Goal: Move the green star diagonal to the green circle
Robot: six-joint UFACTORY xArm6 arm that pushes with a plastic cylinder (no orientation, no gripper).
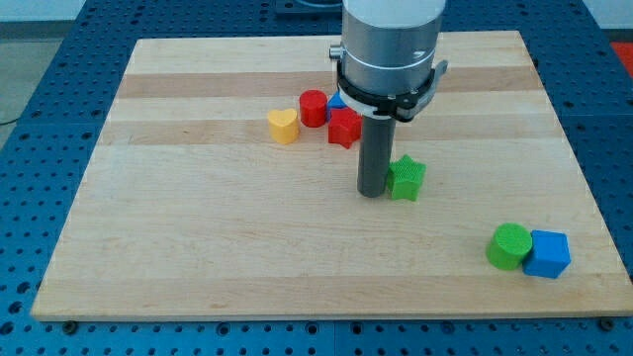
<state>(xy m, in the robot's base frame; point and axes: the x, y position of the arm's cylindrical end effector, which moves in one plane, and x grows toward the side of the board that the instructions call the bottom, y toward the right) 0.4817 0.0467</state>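
Observation:
The green star (406, 178) lies on the wooden board (198, 227) a little right of the middle. My tip (373, 192) stands right against the star's left side. The green circle (509, 246), a short cylinder, sits near the view's bottom right, touching a blue cube (548, 254) on its right. The star is up and to the left of the green circle, well apart from it.
A yellow heart (283, 126), a red cylinder (314, 107) and a red star (344, 128) cluster above the tip, left of the arm. A blue block (336, 100) shows partly behind them. The arm's grey body (388, 49) hangs over the board's top centre.

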